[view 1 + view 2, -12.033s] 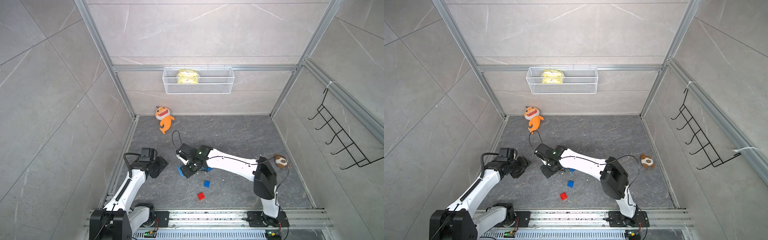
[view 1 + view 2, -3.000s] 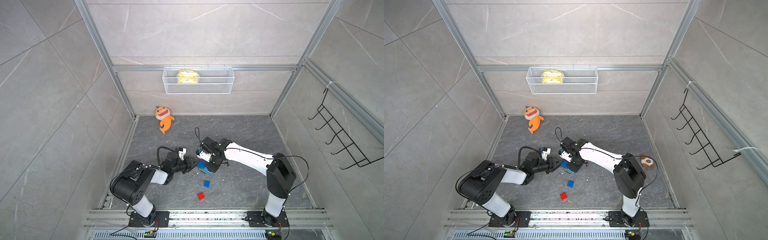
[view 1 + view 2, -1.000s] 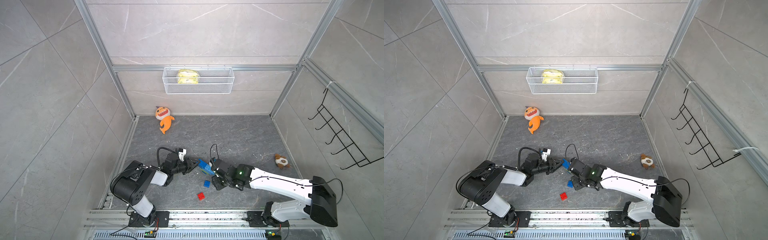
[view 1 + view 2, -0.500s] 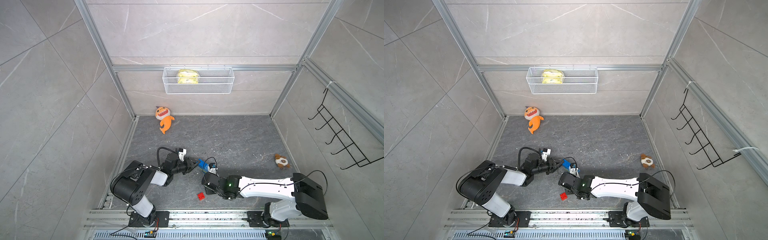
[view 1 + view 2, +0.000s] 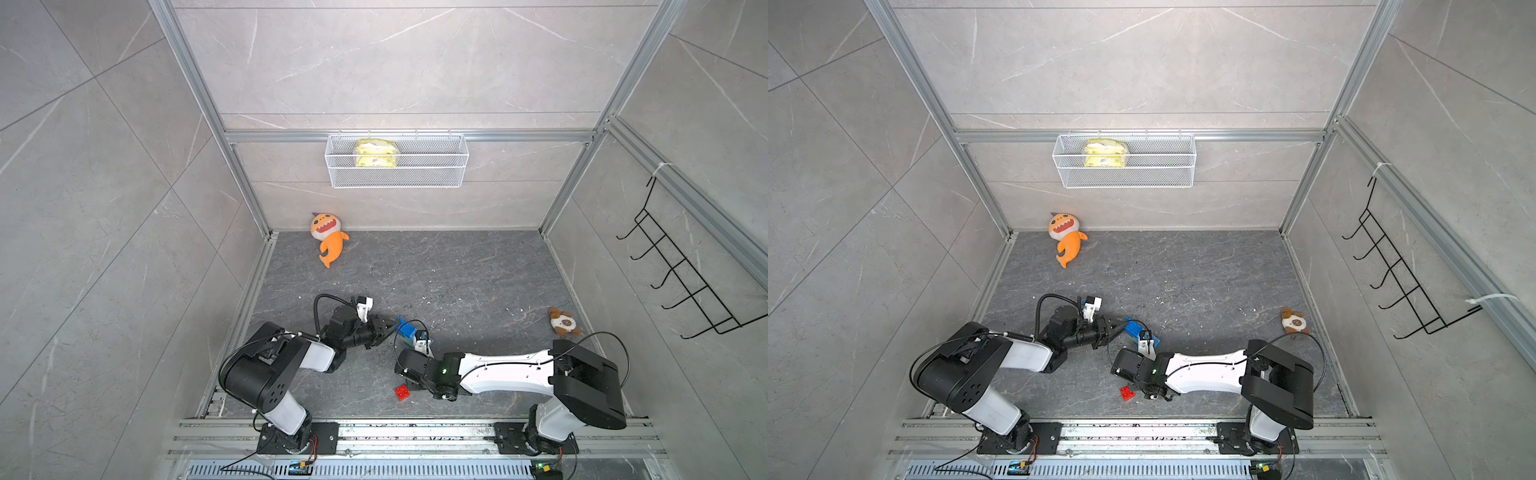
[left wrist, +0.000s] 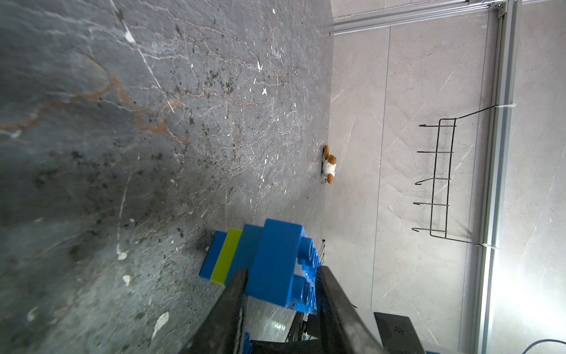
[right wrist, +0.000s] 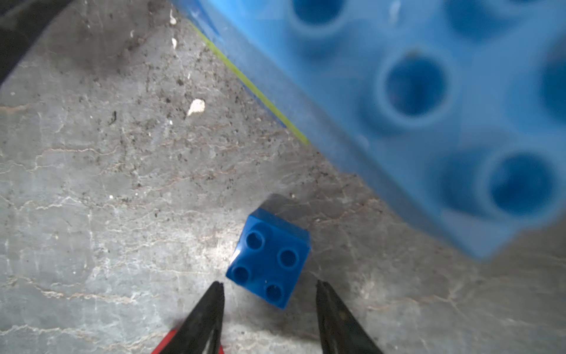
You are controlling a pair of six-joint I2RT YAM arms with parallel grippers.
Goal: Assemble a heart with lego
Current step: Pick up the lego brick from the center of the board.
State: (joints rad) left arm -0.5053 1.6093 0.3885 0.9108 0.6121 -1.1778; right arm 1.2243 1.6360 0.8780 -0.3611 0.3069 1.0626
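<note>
Right wrist view looks along the right hand (image 7: 269, 285), whose two dark fingers (image 7: 202, 321) stand spread apart. A small blue square brick (image 7: 269, 263), studs facing the camera, sits on the grey counter (image 7: 107, 184) just ahead of the tips. Its nearest corner reaches in between them, and I cannot make out either finger touching it. A sliver of the red brick (image 7: 167, 346) shows beside one finger. Blurred and very close in the same view is the studded blue face of the heart (image 7: 428, 92), with a thin lime-green edge along it. Left wrist view shows the left hand (image 6: 281, 272) pinching that heart, one finger on each side of its nearest blue brick. The lime-green brick (image 6: 225, 260) is sandwiched between blue layers farther from the fingers. In both top views the heart (image 5: 406, 332) (image 5: 1136, 330) lies in the lower middle of the frame, at the tips of the left hand (image 5: 384, 328) (image 5: 1111, 326), which reaches in from the left. The right arm's wrist lies just below the heart, and the red brick (image 5: 402, 392) (image 5: 1126, 392) rests on the counter lower down, close beside that wrist. An orange plush fish (image 5: 328, 241) lies well apart, toward the upper left of the counter.
</note>
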